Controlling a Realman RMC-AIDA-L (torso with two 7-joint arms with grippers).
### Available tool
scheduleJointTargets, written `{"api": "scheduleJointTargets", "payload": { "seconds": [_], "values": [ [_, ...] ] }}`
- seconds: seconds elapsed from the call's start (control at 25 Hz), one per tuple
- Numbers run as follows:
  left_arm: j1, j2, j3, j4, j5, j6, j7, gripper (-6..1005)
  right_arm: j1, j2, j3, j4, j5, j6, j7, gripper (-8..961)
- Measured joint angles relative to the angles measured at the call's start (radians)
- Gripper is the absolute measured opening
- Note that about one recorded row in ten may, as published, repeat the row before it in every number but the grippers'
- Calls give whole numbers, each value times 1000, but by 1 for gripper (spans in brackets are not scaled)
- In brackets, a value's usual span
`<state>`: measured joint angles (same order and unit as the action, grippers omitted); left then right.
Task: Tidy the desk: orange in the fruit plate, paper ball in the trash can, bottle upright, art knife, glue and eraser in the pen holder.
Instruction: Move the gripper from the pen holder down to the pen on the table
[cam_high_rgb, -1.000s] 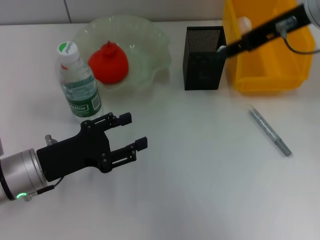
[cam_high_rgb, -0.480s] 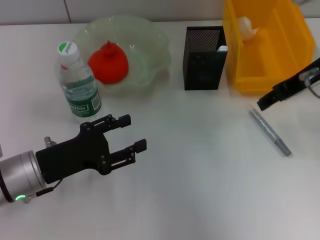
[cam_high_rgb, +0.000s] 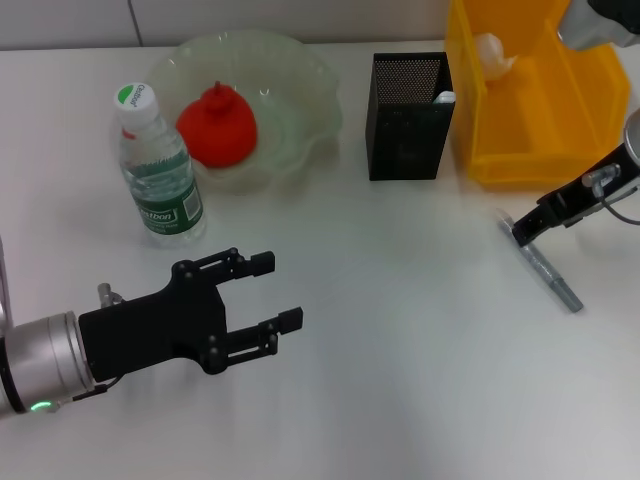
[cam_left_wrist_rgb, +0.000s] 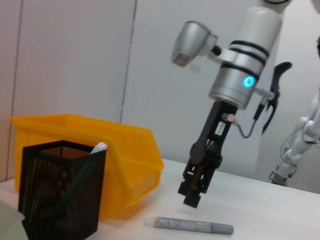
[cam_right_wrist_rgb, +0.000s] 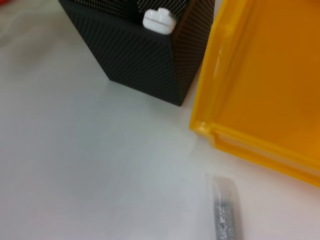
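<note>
White worktop at right carries our art knife (cam_high_rgb: 540, 263), long axis running toward the lower right, directly beneath our right gripper (cam_high_rgb: 522, 232), fingers apart; left gripper (cam_high_rgb: 268, 292), fingers apart, sits lower left.

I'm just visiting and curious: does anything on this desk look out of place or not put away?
One thing: a grey glittery stick lies loose on the table beside the yellow bin, not in the black mesh pen holder. The right gripper hangs over its end. The bottle stands upright.
</note>
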<state>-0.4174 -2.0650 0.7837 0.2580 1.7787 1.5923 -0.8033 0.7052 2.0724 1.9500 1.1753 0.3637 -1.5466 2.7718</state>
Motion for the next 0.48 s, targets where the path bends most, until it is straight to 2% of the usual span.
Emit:
{"api": "scheduleJointTargets", "payload": {
  "seconds": [0.48],
  "values": [
    [-1, 1, 0, 10, 12, 21, 14, 721, 3, 3, -17, -66, -8, 51, -1, 569]
  ]
}}
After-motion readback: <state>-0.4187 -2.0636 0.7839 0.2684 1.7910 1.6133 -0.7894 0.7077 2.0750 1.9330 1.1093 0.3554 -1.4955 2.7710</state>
